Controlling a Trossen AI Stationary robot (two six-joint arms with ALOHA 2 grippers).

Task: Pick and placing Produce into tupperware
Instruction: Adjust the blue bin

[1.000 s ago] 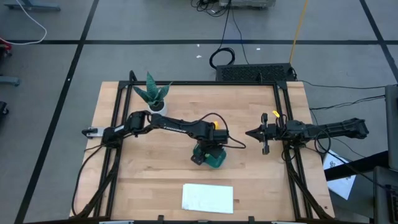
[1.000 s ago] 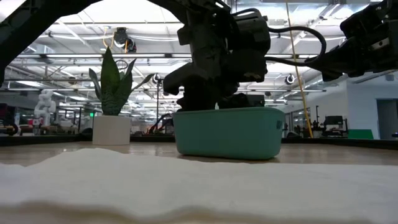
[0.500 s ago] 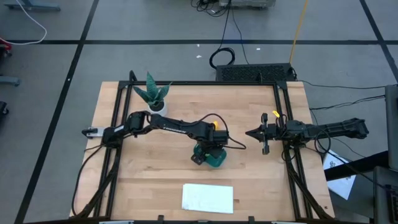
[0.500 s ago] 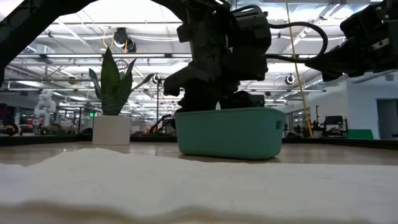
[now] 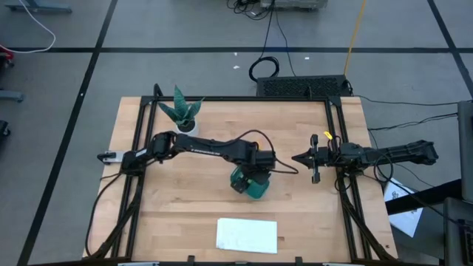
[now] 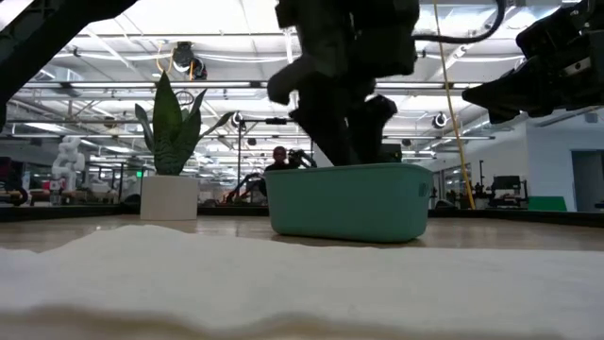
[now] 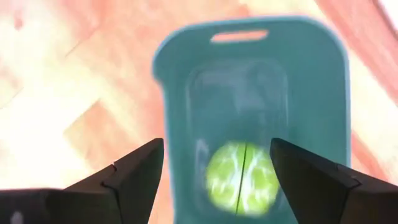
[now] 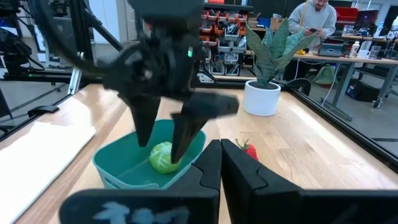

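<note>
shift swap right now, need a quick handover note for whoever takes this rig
Left gripper: open, empty, right above the teal tupperware near the table's middle.
Right gripper: shut, empty, waiting off to the right of the tupperware.
Done: the light green produce piece lies inside the tupperware.
Left: a red piece sits on the table beside the tupperware, not yet picked. No yellow piece shows in any view, so find it first.
</note>
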